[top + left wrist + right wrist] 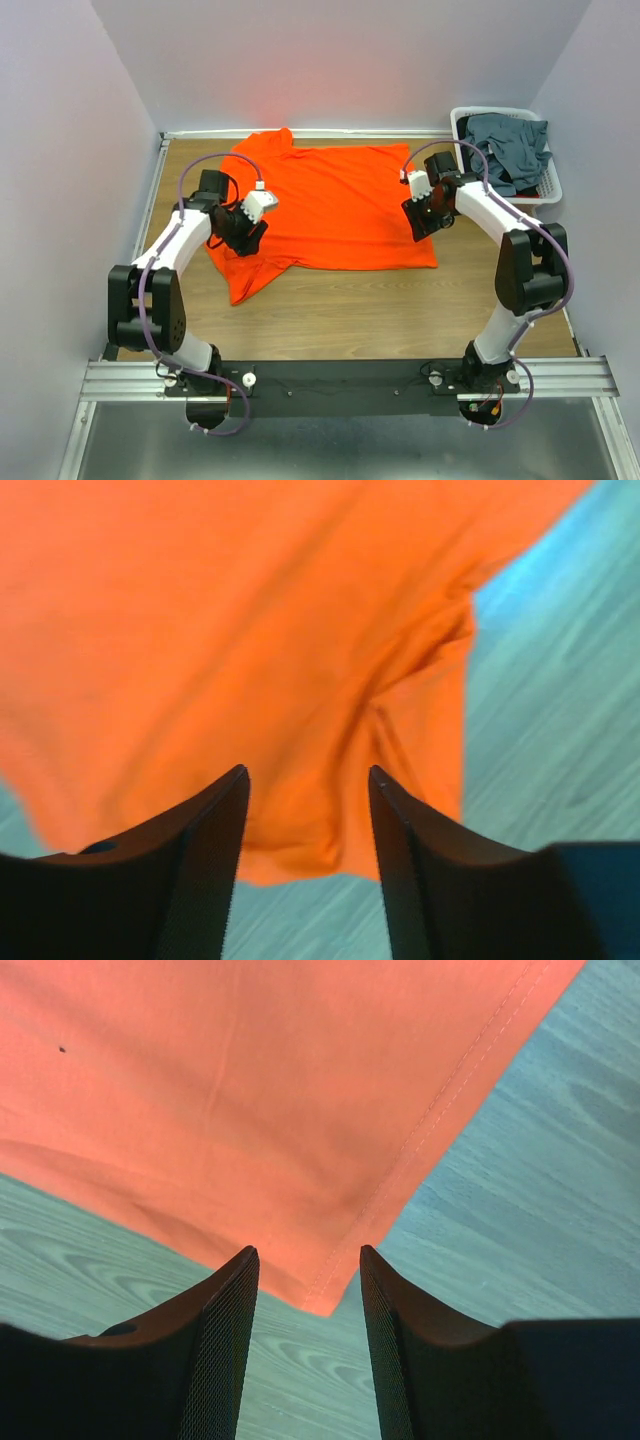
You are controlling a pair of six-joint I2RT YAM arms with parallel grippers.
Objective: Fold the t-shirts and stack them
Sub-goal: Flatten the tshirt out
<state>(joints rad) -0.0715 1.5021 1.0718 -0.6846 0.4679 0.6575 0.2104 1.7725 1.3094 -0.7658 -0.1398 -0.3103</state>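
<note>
The orange-red t-shirt (335,205) lies spread flat on the wooden table, one sleeve trailing toward the near left. My left gripper (245,238) hovers open over that sleeve; in the left wrist view the sleeve cloth (300,820) shows between the open fingers of the gripper (305,772). My right gripper (425,222) hovers open over the shirt's near right corner; in the right wrist view the hemmed corner (330,1280) lies between the open fingers of the gripper (305,1250). Neither gripper holds cloth. The dark slate blue-grey t-shirts (512,145) lie bunched in the basket.
A white slatted basket (553,188) stands at the back right corner, beside the right arm. Pale walls close the table on the left, back and right. Bare wooden table (400,310) lies in front of the shirt.
</note>
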